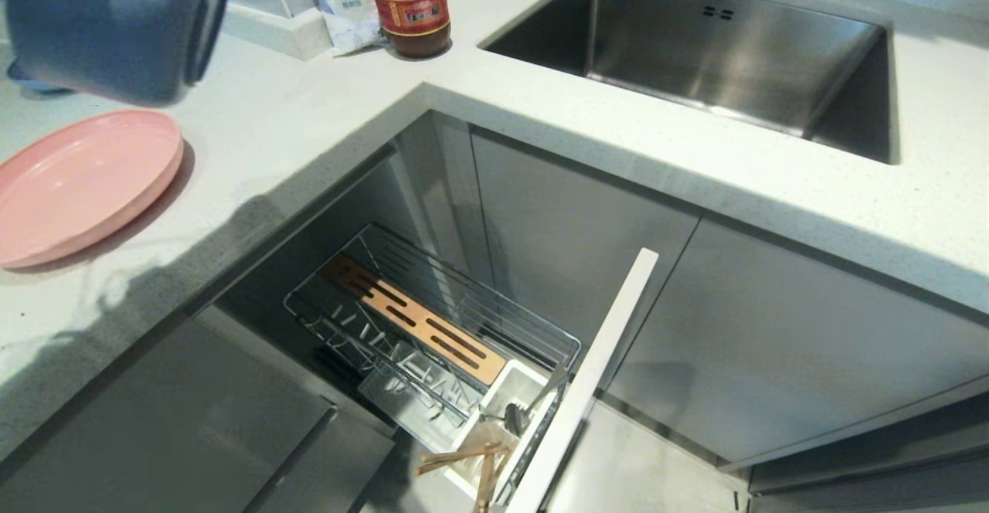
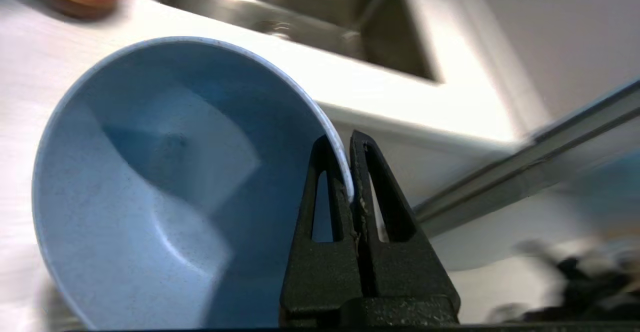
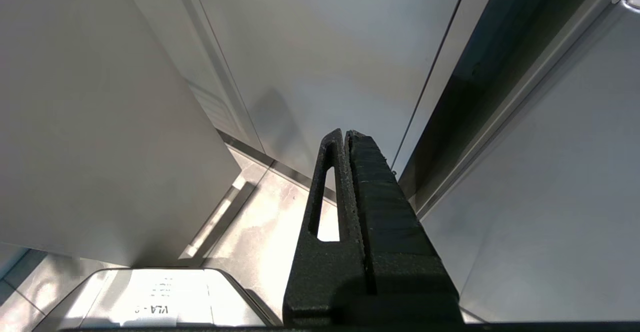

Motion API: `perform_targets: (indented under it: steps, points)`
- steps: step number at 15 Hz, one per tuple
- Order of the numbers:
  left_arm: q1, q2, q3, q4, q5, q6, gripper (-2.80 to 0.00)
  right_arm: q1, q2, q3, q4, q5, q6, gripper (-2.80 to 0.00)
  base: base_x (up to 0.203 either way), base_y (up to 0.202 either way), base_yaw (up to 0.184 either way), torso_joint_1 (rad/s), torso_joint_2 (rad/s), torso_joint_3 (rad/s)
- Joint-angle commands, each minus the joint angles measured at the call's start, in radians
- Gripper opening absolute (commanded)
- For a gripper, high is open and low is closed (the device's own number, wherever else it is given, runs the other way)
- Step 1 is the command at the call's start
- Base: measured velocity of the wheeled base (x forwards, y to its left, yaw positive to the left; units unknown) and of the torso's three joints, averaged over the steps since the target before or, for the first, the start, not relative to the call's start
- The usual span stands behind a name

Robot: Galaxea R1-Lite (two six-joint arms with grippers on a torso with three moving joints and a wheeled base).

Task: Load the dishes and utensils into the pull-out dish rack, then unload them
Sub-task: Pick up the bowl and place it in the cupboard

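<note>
Your left gripper [image 2: 350, 172] pinches the blue bowl [image 2: 165, 182] by its rim, tipped sideways, probably so it can slide in. Below waits the pull-out dish rack [image 1: 433, 327]. Farther off, the pink plate [image 1: 81, 185] rests on the counter [image 1: 309, 119]. Your right gripper [image 3: 346, 144] is pressed together, holding nothing.

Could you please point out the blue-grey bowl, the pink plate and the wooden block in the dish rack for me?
blue-grey bowl [image 2: 150, 182]: left wrist view, inner wall.
pink plate [image 1: 77, 185]: head view, flat centre.
wooden block [image 1: 413, 320]: head view, slotted top face.
</note>
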Motion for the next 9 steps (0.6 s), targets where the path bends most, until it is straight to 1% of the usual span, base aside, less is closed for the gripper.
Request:
perform_targets:
  steps: [1,2,3,4,5,6,7,9]
  points:
    - [-0.087,0.117,0.001,-0.043,0.068,-0.223,-2.80,0.001,-0.004,0.002,-0.001,0.000,0.000,-2.80,0.000,0.000,0.000,0.000,0.00,0.000]
    - [-0.131,0.138,0.004,-0.047,0.123,-0.284,-2.80,0.001,-0.004,0.002,-0.001,0.000,0.000,-2.80,0.000,0.000,0.000,0.000,0.00,0.000]
    - [-0.185,0.170,0.010,-0.048,0.208,-0.381,-2.80,0.001,-0.004,0.002,-0.001,0.000,0.000,-2.80,0.000,0.000,0.000,0.000,0.00,0.000]
    - [-0.218,0.201,0.019,-0.046,0.283,-0.462,-2.80,0.001,-0.004,0.002,0.000,0.000,0.000,-2.80,0.000,0.000,0.000,0.000,0.00,0.000]
    - [-0.234,0.219,0.037,-0.037,0.322,-0.504,-2.80,-0.001,-0.004,0.002,-0.001,0.000,0.000,-2.80,0.000,0.000,0.000,0.000,0.00,0.000]
    - [-0.237,0.224,0.072,-0.025,0.339,-0.524,-2.80,0.001,-0.004,0.002,0.000,0.000,0.000,-2.80,0.000,0.000,0.000,0.000,0.00,0.000]
    - [-0.237,0.225,0.127,-0.019,0.349,-0.562,-2.80,-0.001,-0.004,0.002,-0.001,0.000,0.000,-2.80,0.000,0.000,0.000,0.000,0.00,0.000]
    - [-0.233,0.225,0.165,-0.026,0.360,-0.709,-2.80,0.001,-0.004,0.002,0.001,0.000,0.000,-2.80,0.000,0.000,0.000,0.000,0.00,0.000]
